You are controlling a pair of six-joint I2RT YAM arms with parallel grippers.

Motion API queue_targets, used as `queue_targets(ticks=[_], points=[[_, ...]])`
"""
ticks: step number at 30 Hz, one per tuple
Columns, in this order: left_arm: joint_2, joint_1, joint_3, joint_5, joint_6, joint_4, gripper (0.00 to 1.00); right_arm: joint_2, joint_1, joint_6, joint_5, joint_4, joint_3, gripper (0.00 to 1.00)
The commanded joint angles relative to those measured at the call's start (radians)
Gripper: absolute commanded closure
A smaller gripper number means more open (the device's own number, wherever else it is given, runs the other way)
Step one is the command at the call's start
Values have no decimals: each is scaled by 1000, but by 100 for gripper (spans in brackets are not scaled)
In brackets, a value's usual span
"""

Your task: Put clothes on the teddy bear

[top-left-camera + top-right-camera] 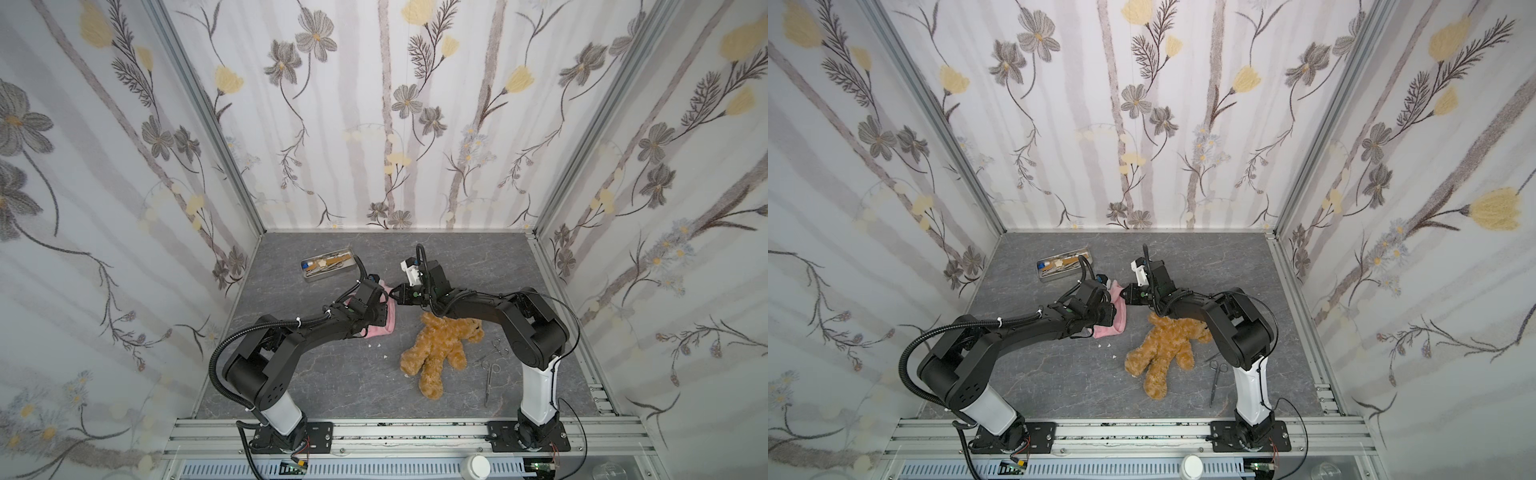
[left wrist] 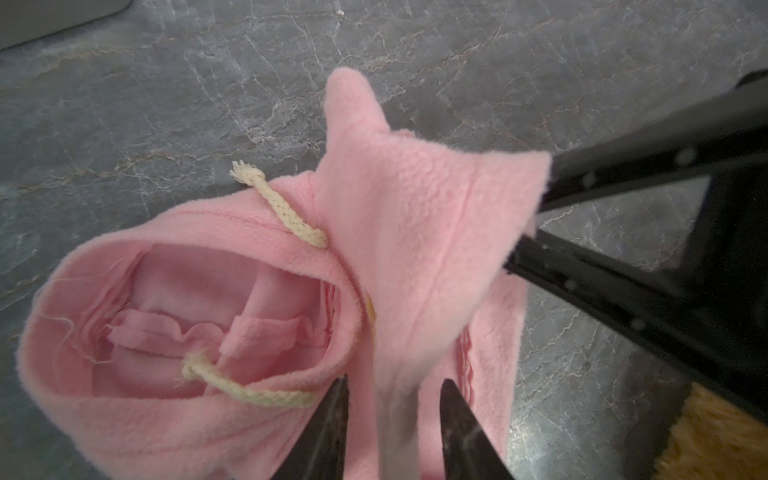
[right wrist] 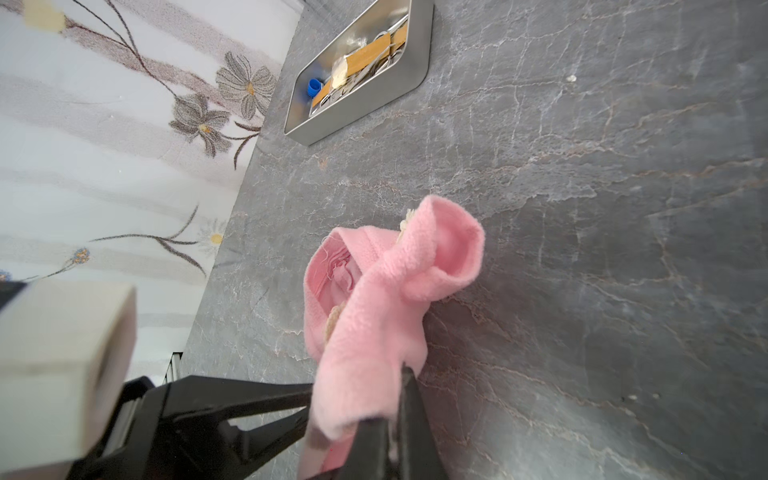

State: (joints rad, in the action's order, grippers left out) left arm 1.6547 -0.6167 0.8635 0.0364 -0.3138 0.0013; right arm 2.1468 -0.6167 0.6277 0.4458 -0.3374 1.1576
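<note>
Teddy bear (image 1: 1160, 353) on grey table (image 1: 1059, 382) between pink garment (image 1: 1118, 316) and scissors (image 1: 1216, 376)

In both top views the right arm (image 1: 490, 309) covers part of the teddy bear (image 1: 436, 353).

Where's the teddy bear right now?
In both top views the teddy bear lies right of centre, beneath the right arm, between the pink hoodie and the scissors.

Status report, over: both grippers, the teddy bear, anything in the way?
Left gripper open, fingers either side of pink hoodie. Right gripper shut on it. Teddy bear undressed, partly hidden by right arm. Scissors beside bear.
</note>
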Motion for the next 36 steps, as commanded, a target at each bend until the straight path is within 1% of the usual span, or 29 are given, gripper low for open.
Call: queue_targets(ticks=[1, 3, 5, 7, 10, 13, 15, 17, 20, 26, 29, 33, 36], points=[[17, -6, 15, 29, 9, 23, 62, -1, -1, 10, 3, -31, 10, 100], [17, -7, 16, 38, 6, 23, 63, 0, -1, 6, -2, -24, 11, 100], [12, -7, 14, 45, 2, 23, 68, 3, -1, 2, -4, -17, 13, 100], [8, -6, 12, 49, 4, 23, 75, 6, 0, 1, -2, -18, 13, 100], [-2, -6, 6, 59, 5, 23, 87, 8, 1, -5, -6, -10, 17, 100], [-27, -3, -2, 67, 4, 25, 96, 16, 3, -28, -28, 22, 31, 100], [-44, -1, -7, 71, 3, 25, 100, 24, 3, -50, -43, 53, 46, 100], [-58, 6, -14, 76, 5, 27, 100, 27, 6, -66, -55, 73, 54, 97], [-73, 23, -26, 84, 8, 29, 100, 18, 15, -85, -56, 90, 58, 90], [-102, 46, -42, 79, 12, 34, 100, -33, 32, -122, -43, 126, 56, 72], [-117, 57, -50, 69, -1, 35, 100, -85, 45, -154, -39, 156, 51, 61], [-121, 67, -53, 62, -27, 39, 100, -187, 71, -174, -45, 181, 4, 54], [-123, 74, -54, 65, -33, 39, 100, -318, 95, -178, -114, 242, -81, 48]])
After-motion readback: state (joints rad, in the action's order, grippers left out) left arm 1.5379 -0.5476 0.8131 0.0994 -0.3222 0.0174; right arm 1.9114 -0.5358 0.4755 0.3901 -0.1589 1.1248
